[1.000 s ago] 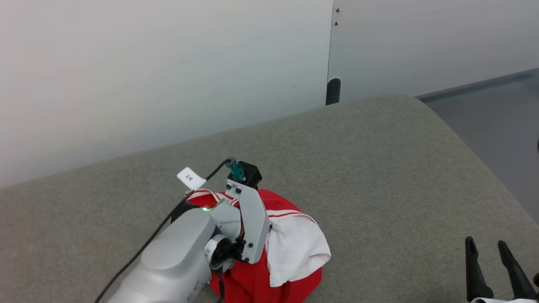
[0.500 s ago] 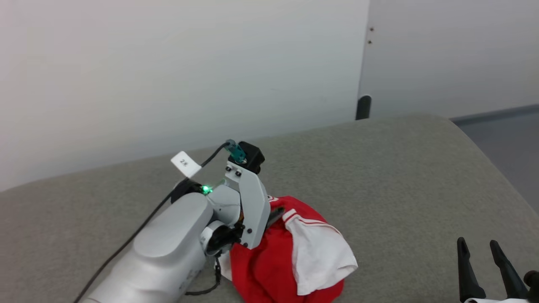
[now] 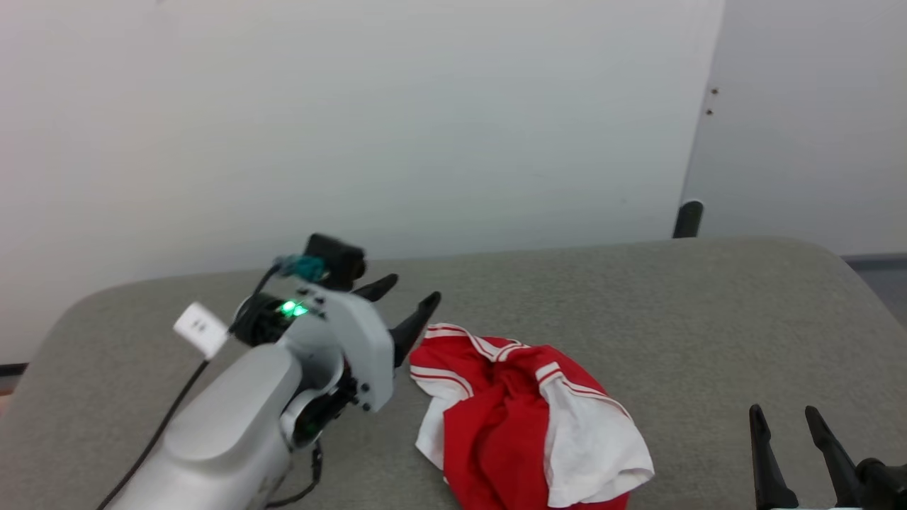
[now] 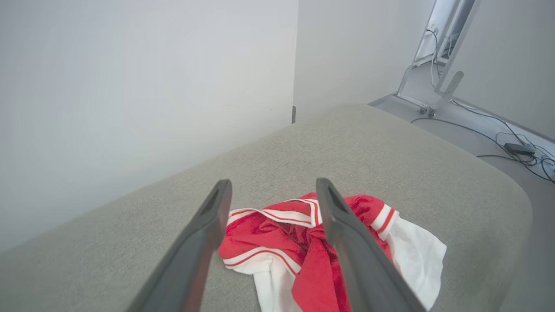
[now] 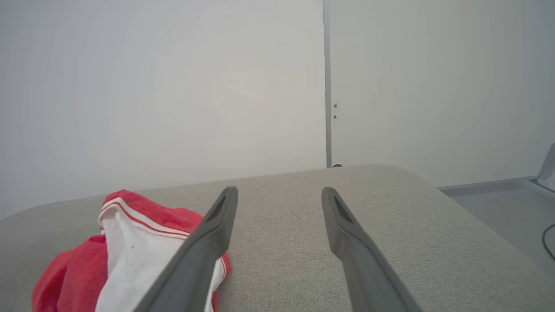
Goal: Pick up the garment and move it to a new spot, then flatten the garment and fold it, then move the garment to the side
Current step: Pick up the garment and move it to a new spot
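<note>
The garment (image 3: 524, 418) is seen lying crumpled on the grey bench (image 3: 638, 304). A white sleeve with striped trim is turned uppermost and the red body is bunched beneath it; no print can be made out. The left gripper (image 3: 413, 289) is being drawn up and away from the garment. Its fingers (image 4: 199, 247) are spread wide with nothing between them and, as far as can be told, no cloth is touched. The heap is therefore judged to be set down at its spot, with flattening not yet begun. The right gripper (image 3: 783, 412) is held well apart from the garment, on its sleeve side. Its fingers (image 5: 208, 247) are likewise parted and empty, presumably so that the far edge can be taken when the cloth is spread.
</note>
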### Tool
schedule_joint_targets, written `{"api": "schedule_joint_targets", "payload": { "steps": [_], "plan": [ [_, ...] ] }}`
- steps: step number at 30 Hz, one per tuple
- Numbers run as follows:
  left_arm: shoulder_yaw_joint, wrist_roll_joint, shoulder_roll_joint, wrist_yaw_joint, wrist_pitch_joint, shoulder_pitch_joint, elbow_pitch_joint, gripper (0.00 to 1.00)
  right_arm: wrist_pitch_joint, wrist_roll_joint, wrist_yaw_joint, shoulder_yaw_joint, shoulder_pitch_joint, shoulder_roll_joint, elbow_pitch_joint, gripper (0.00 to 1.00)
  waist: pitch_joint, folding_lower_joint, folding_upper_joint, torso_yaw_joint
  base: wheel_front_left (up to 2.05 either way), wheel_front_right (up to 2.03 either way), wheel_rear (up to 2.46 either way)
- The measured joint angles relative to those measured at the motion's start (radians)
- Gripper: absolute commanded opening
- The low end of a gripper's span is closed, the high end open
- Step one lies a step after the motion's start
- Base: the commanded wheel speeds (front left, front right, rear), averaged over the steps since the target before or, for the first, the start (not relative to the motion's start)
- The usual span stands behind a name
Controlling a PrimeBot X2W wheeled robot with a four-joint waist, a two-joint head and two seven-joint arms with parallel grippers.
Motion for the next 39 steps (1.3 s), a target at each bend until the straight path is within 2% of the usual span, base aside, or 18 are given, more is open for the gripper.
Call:
{"api": "schedule_joint_targets", "payload": {
  "steps": [3, 6, 17, 26, 30, 34, 39],
  "plan": [
    [0.019, 0.009, 0.024, 0.0, -0.087, 0.039, -0.006, 1.0, -0.01, -0.019, 0.0, 0.005, 0.004, -0.001, 0.01, 1.0, -0.008, 0.0, 0.0, 0.026, 0.0, 0.0, 0.0],
    [0.044, 0.015, 0.048, 0.02, -0.163, 0.083, -0.009, 1.0, -0.026, -0.036, 0.0, 0.005, 0.017, -0.002, 0.02, 1.0, -0.015, 0.0, 0.0, 0.05, 0.0, 0.0, 0.0],
    [0.121, -0.016, 0.106, 0.087, -0.347, 0.267, -0.007, 1.0, -0.07, -0.061, 0.0, 0.004, 0.025, -0.016, 0.06, 1.0, -0.038, 0.0, 0.0, 0.114, 0.0, 0.0, 0.0],
    [0.204, 0.012, 0.132, 0.142, -0.405, 0.393, -0.038, 1.0, -0.103, -0.072, 0.0, -0.008, 0.038, -0.033, 0.089, 1.0, -0.054, 0.0, 0.0, 0.143, 0.0, 0.0, 0.0],
    [0.286, 0.082, 0.14, 0.164, -0.406, 0.446, -0.092, 1.0, -0.114, -0.077, 0.0, -0.02, 0.045, -0.035, 0.101, 1.0, -0.06, 0.0, 0.0, 0.149, 0.0, 0.0, 0.0],
    [0.383, 0.154, 0.13, 0.168, -0.409, 0.525, -0.136, 1.0, -0.124, -0.078, 0.0, -0.039, 0.058, -0.038, 0.108, 1.0, -0.064, 0.0, 0.0, 0.15, 0.0, 0.0, 0.0],
    [0.479, 0.23, 0.089, 0.164, -0.409, 0.603, -0.176, 1.0, -0.131, -0.079, 0.0, -0.061, 0.065, -0.038, 0.115, 1.0, -0.067, 0.0, 0.0, 0.145, 0.0, 0.0, 0.0]
  ]
}}
